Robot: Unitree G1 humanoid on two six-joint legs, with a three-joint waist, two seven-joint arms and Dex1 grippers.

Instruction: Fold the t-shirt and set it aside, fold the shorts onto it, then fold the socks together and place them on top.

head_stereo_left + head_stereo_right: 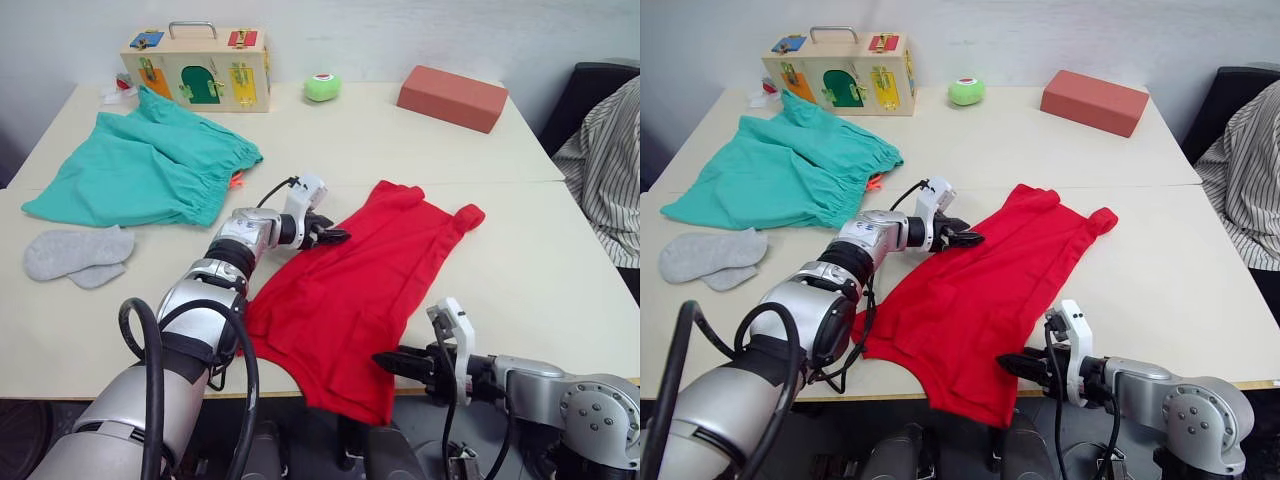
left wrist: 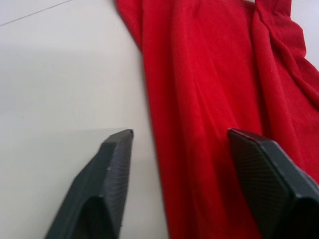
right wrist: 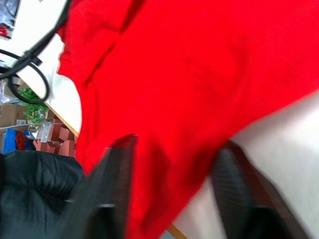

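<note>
- The right gripper (image 1: 385, 362) is nearest, at the table's front edge. Its two black fingers are partly spread, and the hem of the bright red cloth t-shirt (image 1: 350, 290) lies between them.
- The left gripper (image 1: 335, 236) is spread too; the shirt's side edge runs between its fingers.
- Past the left gripper lie the teal-green cloth shorts (image 1: 150, 165).
- The small light grey knit socks (image 1: 75, 254) lie well off to its side.

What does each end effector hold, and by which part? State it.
Nothing is held. The left end effector is open astride the shirt's side edge; the right end effector is open at its near edge.
</note>
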